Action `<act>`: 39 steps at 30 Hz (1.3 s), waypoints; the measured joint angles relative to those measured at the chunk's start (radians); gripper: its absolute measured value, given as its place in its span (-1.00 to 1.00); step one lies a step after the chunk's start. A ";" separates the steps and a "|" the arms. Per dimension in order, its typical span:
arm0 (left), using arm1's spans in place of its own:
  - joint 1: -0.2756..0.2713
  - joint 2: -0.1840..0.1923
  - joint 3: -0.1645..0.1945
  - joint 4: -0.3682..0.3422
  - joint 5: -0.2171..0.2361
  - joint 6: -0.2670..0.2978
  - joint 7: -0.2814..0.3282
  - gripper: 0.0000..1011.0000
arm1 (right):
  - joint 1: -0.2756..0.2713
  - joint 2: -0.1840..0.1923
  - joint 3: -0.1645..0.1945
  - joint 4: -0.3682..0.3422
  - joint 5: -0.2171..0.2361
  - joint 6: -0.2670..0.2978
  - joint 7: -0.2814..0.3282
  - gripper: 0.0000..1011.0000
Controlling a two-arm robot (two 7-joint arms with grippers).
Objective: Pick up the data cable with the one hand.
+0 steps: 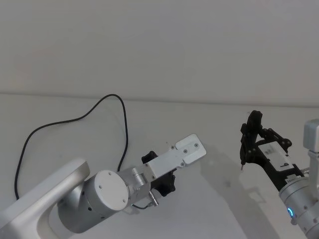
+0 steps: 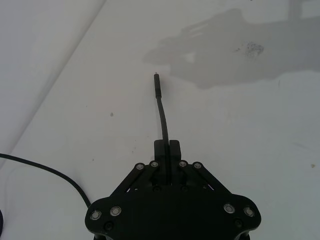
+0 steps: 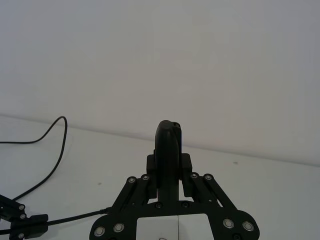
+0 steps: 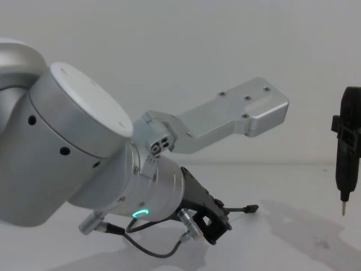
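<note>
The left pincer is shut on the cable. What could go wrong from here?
1. The left pincer grips the thin data cable a little behind its plug. The long rest loops across the table, so its drag on lifting might pull the cord out.
2. The right pincer holds a pointed tool tip-down nearby. A swing to the right could knock the plug against it.

You have bright, soft, even light on the white table (image 2: 260, 150). Beyond the left gripper (image 2: 166, 148) lies a grey, soft-edged shadow (image 2: 225, 45); the shadows in the head view are paler.
</note>
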 joint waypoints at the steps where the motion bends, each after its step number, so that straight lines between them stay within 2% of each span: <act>1: 0.000 0.000 0.000 0.000 0.000 0.000 0.000 -0.90 | 0.000 0.000 0.000 0.000 0.000 0.000 0.000 -0.47; 15: 0.003 0.001 -0.003 -0.001 0.001 -0.015 0.002 -0.90 | -0.001 0.000 0.001 -0.003 -0.001 0.000 0.000 -0.47; 21: 0.018 0.015 -0.018 -0.017 0.000 -0.078 0.010 -0.90 | -0.005 0.000 0.006 -0.019 -0.004 -0.012 0.001 -0.47; 27: 0.038 0.037 -0.048 -0.041 -0.024 -0.170 0.008 -0.90 | -0.013 0.001 0.018 -0.057 -0.003 -0.034 0.012 -0.47; 34: 0.058 0.074 -0.103 -0.070 -0.091 -0.289 -0.033 -0.90 | -0.029 0.004 0.039 -0.112 0.023 -0.057 0.037 -0.47; 39: 0.064 0.095 -0.135 -0.078 -0.132 -0.337 -0.068 -0.90 | -0.039 0.000 0.053 -0.134 0.050 -0.070 0.052 -0.47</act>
